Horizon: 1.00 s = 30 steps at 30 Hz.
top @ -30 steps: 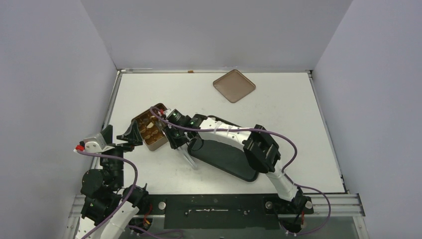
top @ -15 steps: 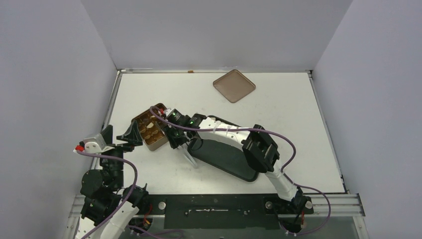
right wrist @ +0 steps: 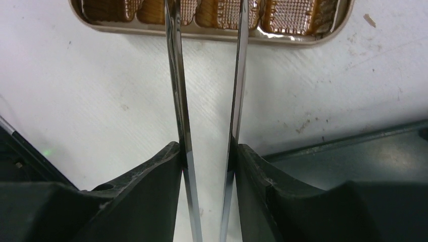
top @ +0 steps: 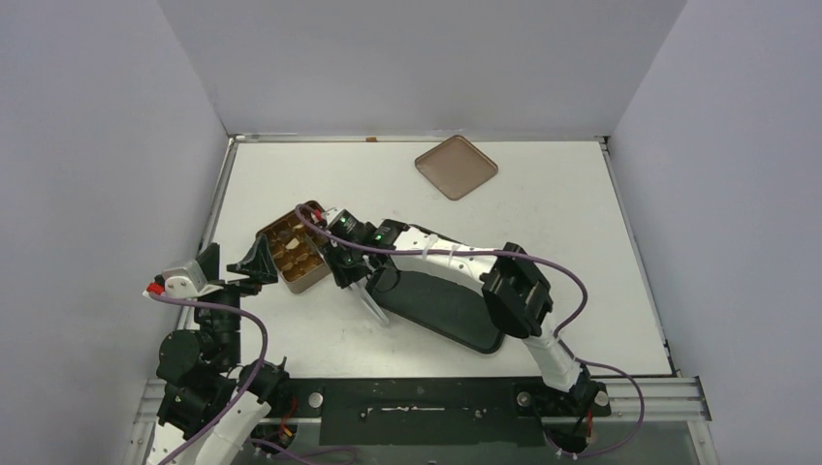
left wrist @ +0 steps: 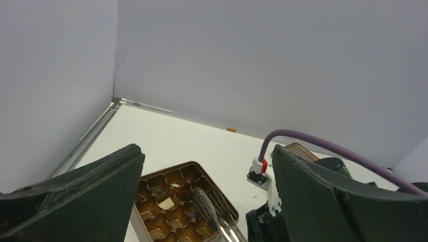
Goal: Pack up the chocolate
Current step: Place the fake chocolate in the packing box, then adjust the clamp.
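Barely a nudge: the tongs edge back from the tin

Only part of the chocolate [left wrist: 166, 203] shows. One cream-white piece sits in a middle cell of the tin [top: 302, 281], and a few neighbouring cells look darker, though I cannot tell whether each holds a piece. The tin stands on the left-centre of the table [top: 543, 213], where it was a second ago.

What has shifted is the right arm. Its elbow has swung a little outward and its wrist has crept away from the tin's near corner. This carries the tongs [right wrist: 174, 75] a little less far over the cells.

The right gripper [right wrist: 207, 151] is clamped narrowly on the two blades, which stay a little apart along their length. The ridged tips hover over the tin's right-hand cells in the left wrist view, and whether they pinch a piece I cannot tell.

The left gripper [left wrist: 207, 151] is spread wide just beside the tin's left side, holding nothing, unmoved.

My reading is that a piece is being set down or seated. The black tray [top: 446, 310] shows no loose piece where the arm leaves it uncovered. The lid [top: 456, 167] lies well apart at the far side, so closing is not yet done.
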Each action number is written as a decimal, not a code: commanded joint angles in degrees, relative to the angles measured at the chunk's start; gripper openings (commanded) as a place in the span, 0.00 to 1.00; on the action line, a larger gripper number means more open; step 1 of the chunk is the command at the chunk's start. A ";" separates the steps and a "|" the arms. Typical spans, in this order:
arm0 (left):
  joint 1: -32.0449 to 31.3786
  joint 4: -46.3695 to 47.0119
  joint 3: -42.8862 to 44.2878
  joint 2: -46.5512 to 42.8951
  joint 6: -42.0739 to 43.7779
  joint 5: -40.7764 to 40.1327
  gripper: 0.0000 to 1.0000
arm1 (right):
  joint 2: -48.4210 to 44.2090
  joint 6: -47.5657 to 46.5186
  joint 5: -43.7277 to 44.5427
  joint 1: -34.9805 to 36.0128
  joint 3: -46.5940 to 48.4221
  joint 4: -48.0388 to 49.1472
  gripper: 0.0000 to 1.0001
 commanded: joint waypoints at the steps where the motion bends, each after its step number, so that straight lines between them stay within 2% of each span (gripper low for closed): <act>1: -0.26 0.90 0.52 -0.09 -0.19 0.44 0.97 | -10.88 -0.79 1.37 0.07 -3.65 1.47 0.39; 7: -0.35 0.00 1.64 1.39 -3.60 -1.55 0.97 | -19.55 -0.75 3.48 0.10 -13.02 3.18 0.38; 13: -0.53 -5.54 6.41 6.66 -14.74 -0.99 0.97 | -27.56 -0.74 3.99 0.32 -20.21 5.64 0.38; 19: -0.53 -6.67 7.39 15.91 -23.49 11.63 0.97 | -33.81 -0.66 5.60 0.86 -25.24 7.24 0.38; 25: -0.53 2.52 1.89 21.61 -29.85 21.52 0.91 | -38.49 -0.73 5.64 1.15 -28.29 8.99 0.38; 30: -0.53 7.76 -0.38 27.12 -31.69 25.48 0.90 | -40.16 -1.22 5.21 1.25 -29.26 9.30 0.38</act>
